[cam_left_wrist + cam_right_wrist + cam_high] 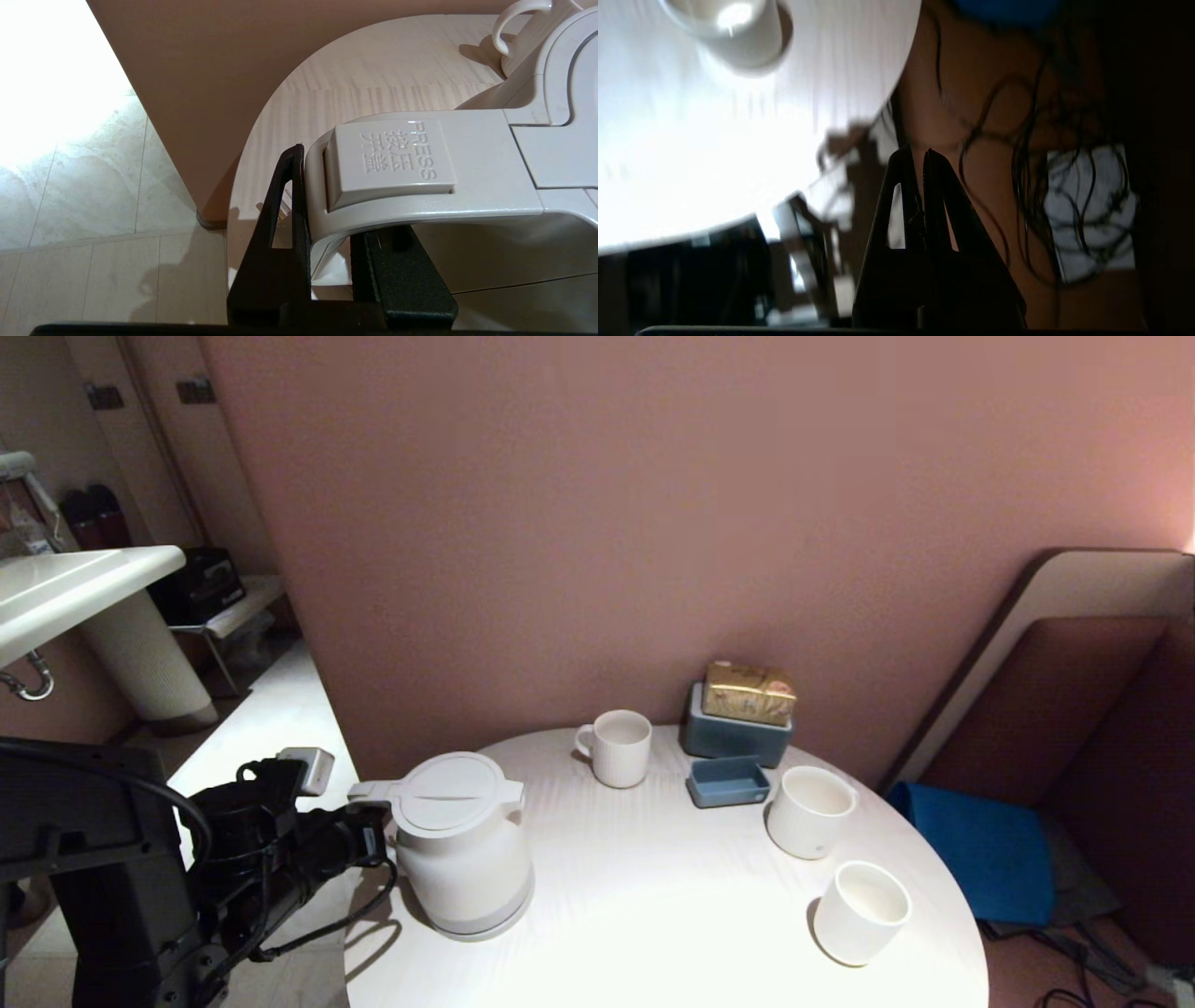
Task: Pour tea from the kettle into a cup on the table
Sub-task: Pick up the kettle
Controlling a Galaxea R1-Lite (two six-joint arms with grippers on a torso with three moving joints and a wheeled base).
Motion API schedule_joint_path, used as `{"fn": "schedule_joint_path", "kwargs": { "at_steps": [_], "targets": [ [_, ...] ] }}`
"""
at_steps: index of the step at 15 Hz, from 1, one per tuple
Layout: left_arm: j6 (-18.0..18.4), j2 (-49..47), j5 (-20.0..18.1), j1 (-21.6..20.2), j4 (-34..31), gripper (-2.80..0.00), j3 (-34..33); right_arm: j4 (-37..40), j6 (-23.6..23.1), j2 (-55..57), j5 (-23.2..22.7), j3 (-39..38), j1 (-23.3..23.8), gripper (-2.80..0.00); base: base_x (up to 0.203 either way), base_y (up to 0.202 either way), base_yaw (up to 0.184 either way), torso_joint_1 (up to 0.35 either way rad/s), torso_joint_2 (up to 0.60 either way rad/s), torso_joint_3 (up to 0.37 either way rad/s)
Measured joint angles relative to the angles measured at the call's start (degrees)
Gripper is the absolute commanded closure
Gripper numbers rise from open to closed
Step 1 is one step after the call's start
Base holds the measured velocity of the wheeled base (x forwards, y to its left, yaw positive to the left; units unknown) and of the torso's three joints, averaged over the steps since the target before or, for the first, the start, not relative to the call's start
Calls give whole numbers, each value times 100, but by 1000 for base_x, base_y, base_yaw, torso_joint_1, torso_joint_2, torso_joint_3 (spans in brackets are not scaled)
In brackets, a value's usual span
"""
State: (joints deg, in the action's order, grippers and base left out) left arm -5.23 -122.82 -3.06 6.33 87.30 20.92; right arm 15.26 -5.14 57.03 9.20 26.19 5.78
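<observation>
- The left arm [271, 859] reaches in level from the left edge of the table [653, 905], its wrist pointing at the kettle [462, 845].
- The left gripper [327, 242] is closed on the kettle's loop handle [420, 205]: in the left wrist view one black finger [285, 224] lies against the outside of the handle and the other sits inside the loop, just under the handle top.
- The kettle stands upright on the table near its left edge, lid closed, its base flat on the tabletop.
- The handle top carries a raised button [390, 161] marked "PRESS" with a line of Chinese characters beside it.
- The right arm is outside the head view. In the right wrist view the right gripper [922, 186] has its two fingers pressed together with nothing between them; it hangs off the table's edge, over dark floor with loose cables [1017, 140].
- The cup [861, 912] stands upright near the table's right front edge, well apart from the kettle. Whether it holds any liquid cannot be told.
- A wider ribbed cup [809, 810] stands just behind the cup, and a mug [618, 748] with a loop handle stands towards the back of the table.
- A small blue tray [728, 781] lies between the mug and the wider cup; behind it a blue box [733, 737] bears a gold packet [750, 692], whose print is too small to read.
</observation>
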Motion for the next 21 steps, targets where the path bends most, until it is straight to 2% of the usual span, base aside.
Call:
{"fn": "schedule_joint_path", "kwargs": {
  "at_steps": [2, 4, 5, 8, 11, 13, 16, 21],
  "targets": [
    [-1, -22, 0, 0, 7, 0, 9, 532, -517, 534, -126, 74, 188, 0, 0, 0, 0, 0, 0, 0],
    [-1, -37, 0, 30, 11, 0, 9, 404, -1249, 1000, -173, -42, 394, 0, 0, 0, 0, 0, 0, 0],
    [0, -40, 1, 46, 13, 0, 2, 183, -1430, 1212, -276, -95, 442, 0, 0, 0, 0, 0, 0, 0],
    [2, -58, 11, 74, 10, 0, -15, -1000, -1484, 1927, -1066, -237, 783, 0, 0, 0, 0, 0, 0, 0],
    [-6, -67, 9, 98, 11, 0, -15, -2390, -1320, 2692, -2115, -384, 1559, 0, 0, 0, 0, 0, 0, 0],
    [-9, -69, 20, 150, 10, 0, -9, -3232, -1249, 3205, -3023, -583, 2101, 0, 0, 0, 0, 0, 0, 0],
    [-98, -69, 22, 191, 5, 0, -9, -4489, -1257, 3788, -4101, -1072, 2462, 0, 0, 0, 0, 0, 0, 0],
    [-163, -72, 15, 199, -5, 0, 11, -6474, -1287, 4957, -4507, -1484, 2493, 0, 0, 0, 0, 0, 0, 0]
  ]
}}
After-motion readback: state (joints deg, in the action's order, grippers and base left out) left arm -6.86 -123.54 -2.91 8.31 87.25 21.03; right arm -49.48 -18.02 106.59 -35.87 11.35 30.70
